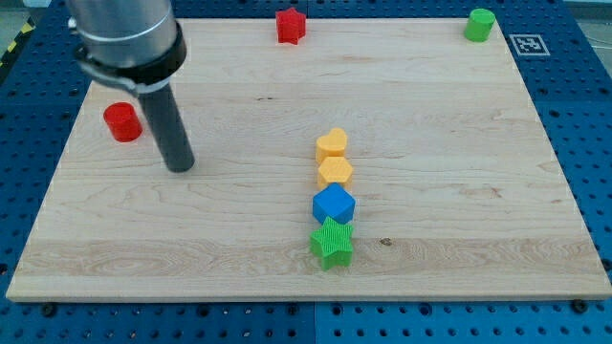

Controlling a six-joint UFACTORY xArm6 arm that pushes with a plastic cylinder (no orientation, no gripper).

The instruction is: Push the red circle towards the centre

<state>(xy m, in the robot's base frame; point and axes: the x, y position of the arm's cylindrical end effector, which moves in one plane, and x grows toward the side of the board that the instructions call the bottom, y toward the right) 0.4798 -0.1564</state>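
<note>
The red circle [122,121] stands near the left edge of the wooden board [459,143]. My tip [180,166] rests on the board just to the right of the red circle and a little below it, with a small gap between them. Near the board's middle a column of blocks runs top to bottom: a yellow heart [332,144], a yellow hexagon [335,172], a blue cube [334,204] and a green star [332,243].
A red star [290,25] sits at the top edge, left of centre. A green cylinder [480,24] sits at the top right corner. A black-and-white marker tag [529,44] lies off the board at the top right. A blue pegboard surrounds the board.
</note>
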